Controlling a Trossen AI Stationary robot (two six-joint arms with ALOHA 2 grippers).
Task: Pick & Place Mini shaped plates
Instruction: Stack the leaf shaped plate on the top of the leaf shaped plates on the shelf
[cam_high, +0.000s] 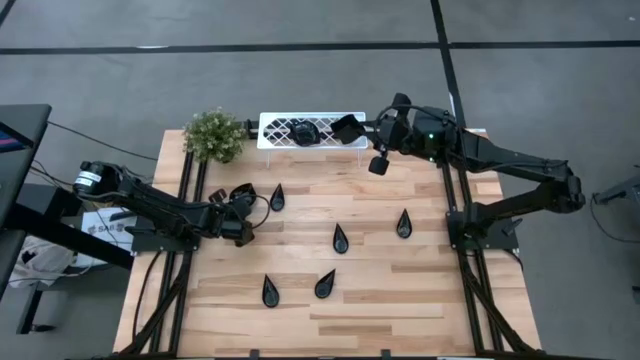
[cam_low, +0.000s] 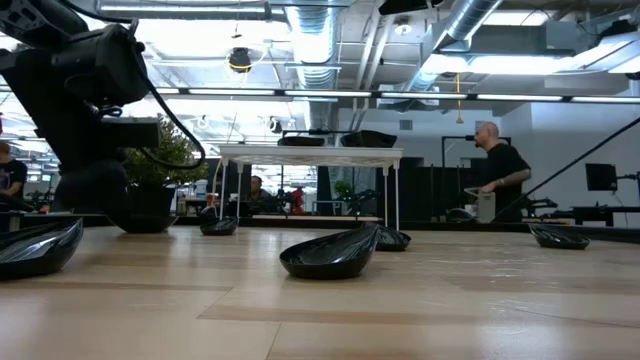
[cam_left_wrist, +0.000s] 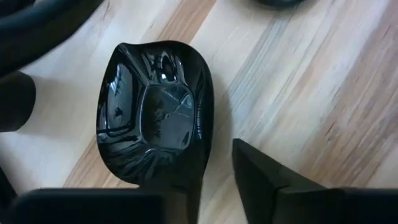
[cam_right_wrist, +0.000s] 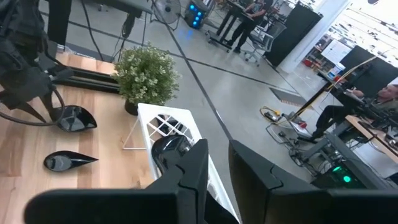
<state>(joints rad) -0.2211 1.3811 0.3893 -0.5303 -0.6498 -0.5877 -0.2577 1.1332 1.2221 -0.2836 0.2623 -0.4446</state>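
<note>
The left fingers (cam_left_wrist: 214, 186) stood apart around the rim of a wavy-edged black dish (cam_left_wrist: 155, 112) lying on the tabletop (cam_left_wrist: 311, 93), one finger overlapping the dish's edge and the other on bare wood just beside it; whether they had truly clamped the rim could not be told. In the high view that left gripper (cam_high: 238, 215) sat low near the left edge of the tabletop. Just beyond it lay a teardrop dish (cam_high: 277, 197). Farther out on the wood were four more teardrop dishes: one (cam_high: 340, 238) toward the middle, one (cam_high: 403, 223) well to its right, and a pair (cam_high: 268, 291) (cam_high: 324, 285) nearer the front edge.

The right fingers (cam_right_wrist: 214, 171) held a narrow gap and seemed to hold nothing, though this could not be told for sure. They hung above the white tray (cam_right_wrist: 168, 127), with one dark dish (cam_right_wrist: 169, 148) resting on it right in front of them. In the high view the right gripper (cam_high: 380, 160) hovered at the tray's (cam_high: 275, 130) right end. A small potted plant (cam_high: 214, 135) stood just past the tray's other end. A person (cam_low: 500, 170) stood in the room behind.
</note>
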